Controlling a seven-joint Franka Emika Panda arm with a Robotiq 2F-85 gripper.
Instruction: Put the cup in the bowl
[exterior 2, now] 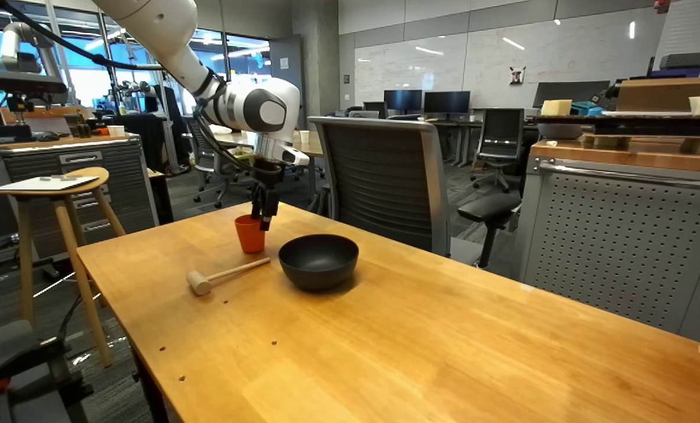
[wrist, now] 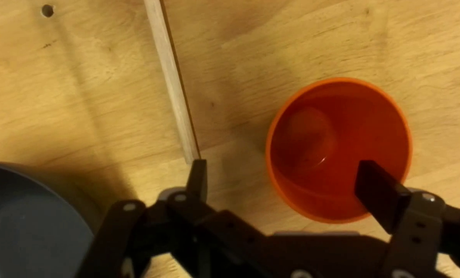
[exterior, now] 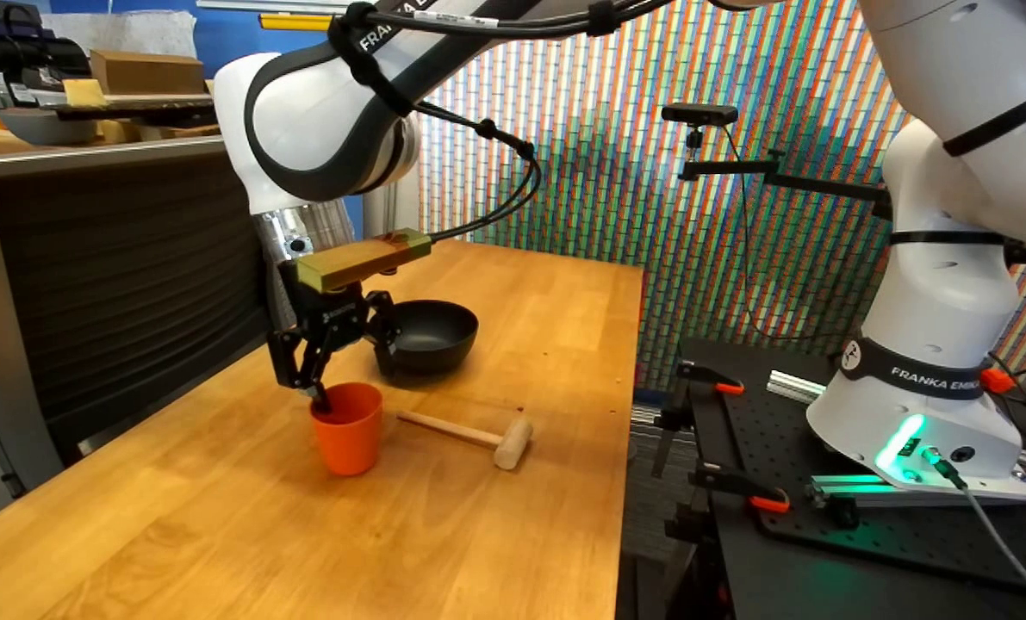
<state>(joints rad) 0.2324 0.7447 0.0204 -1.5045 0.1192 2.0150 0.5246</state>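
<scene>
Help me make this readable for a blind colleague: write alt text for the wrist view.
An open gripper at an upright orange cup on a wooden table, seen from above, one finger covering part of the cup's lower-right rim. A mallet's thin wooden handle lies left of the cup; part of a dark bowl shows at lower left.

Below the claw (wrist: 287, 183), the cup (wrist: 342, 146) is stood upright on the table (exterior: 513, 551), its mouth overlapped by one finger (wrist: 380, 195). In the wrist view, the bowl (wrist: 33, 231) is placed left of the claw, and the mallet (wrist: 173, 85) is laid beyond the other finger, its handle directed toward the gap between cup and bowl.
</scene>
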